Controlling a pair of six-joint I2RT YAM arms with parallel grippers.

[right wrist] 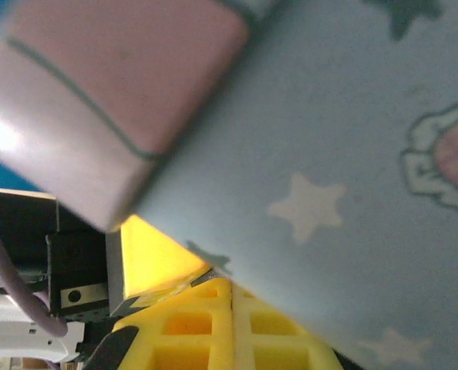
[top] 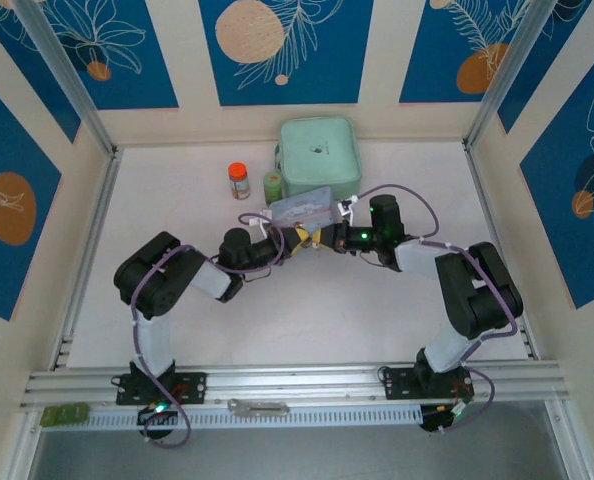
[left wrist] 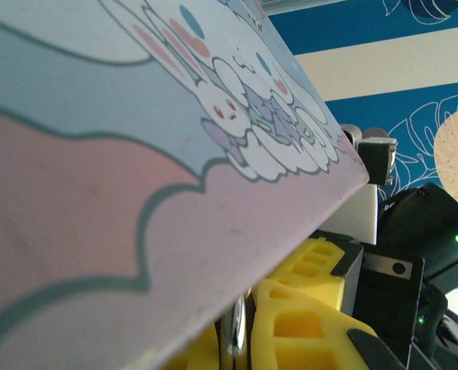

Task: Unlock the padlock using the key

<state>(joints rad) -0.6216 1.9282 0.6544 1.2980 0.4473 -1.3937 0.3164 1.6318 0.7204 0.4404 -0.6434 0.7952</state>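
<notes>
My two grippers meet tip to tip at mid-table, the left gripper (top: 293,241) coming from the left and the right gripper (top: 324,238) from the right. A pale blue and pink tin (top: 302,209) lies tilted just behind both tips. In the left wrist view the tin (left wrist: 136,154) covers most of the frame. Below it my left gripper (left wrist: 248,312) is shut on a thin shiny grey strip, the key (left wrist: 240,335). In the right wrist view my right gripper (right wrist: 233,301) has its yellow fingers (right wrist: 186,327) pressed together beside the tin (right wrist: 329,154). The padlock is hidden.
A mint green case (top: 317,155) stands at the back, with an orange-lidded jar (top: 239,180) and a small green bottle (top: 273,184) to its left. A metal rail (top: 297,382) runs along the near edge. Walls close in both sides.
</notes>
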